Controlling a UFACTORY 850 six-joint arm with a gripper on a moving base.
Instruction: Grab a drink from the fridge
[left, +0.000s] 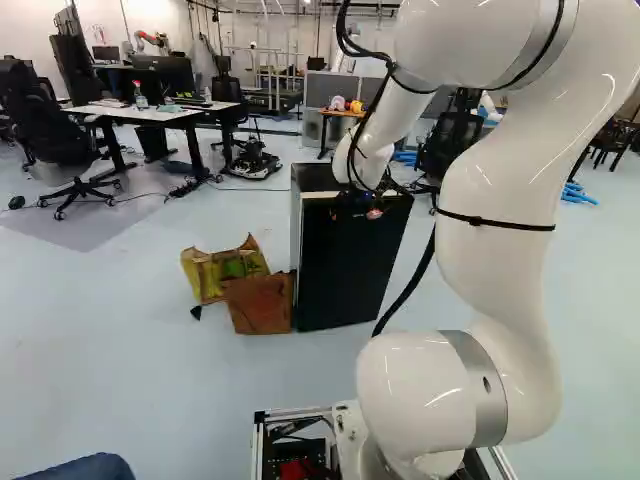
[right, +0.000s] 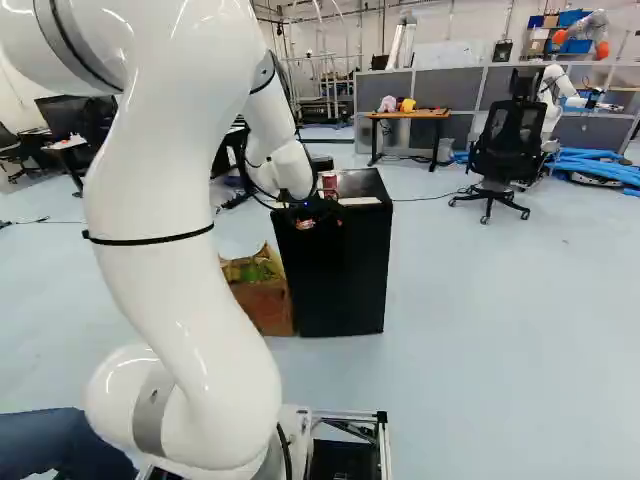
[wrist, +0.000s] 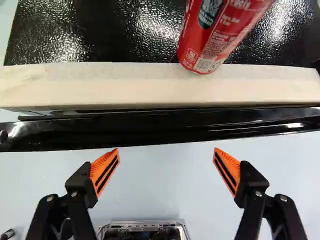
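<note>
You're in a robotics lab, by the look of another robot, grey partitions, a monitor and office chairs.

Under the claw it's free to the floor; the fridge (bulky thing) adjoins.

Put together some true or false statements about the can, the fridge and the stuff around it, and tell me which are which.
1. A red can stands on top of the black fridge. True.
2. The end effector is closed around the can. False: the end effector is open, with nothing gripped.
3. In the left base view, the cardboard box is right of the fridge. False: the cardboard box is on the fridge's left.
4. In the right base view, a black office chair stands farther right than the fridge. True.
</note>
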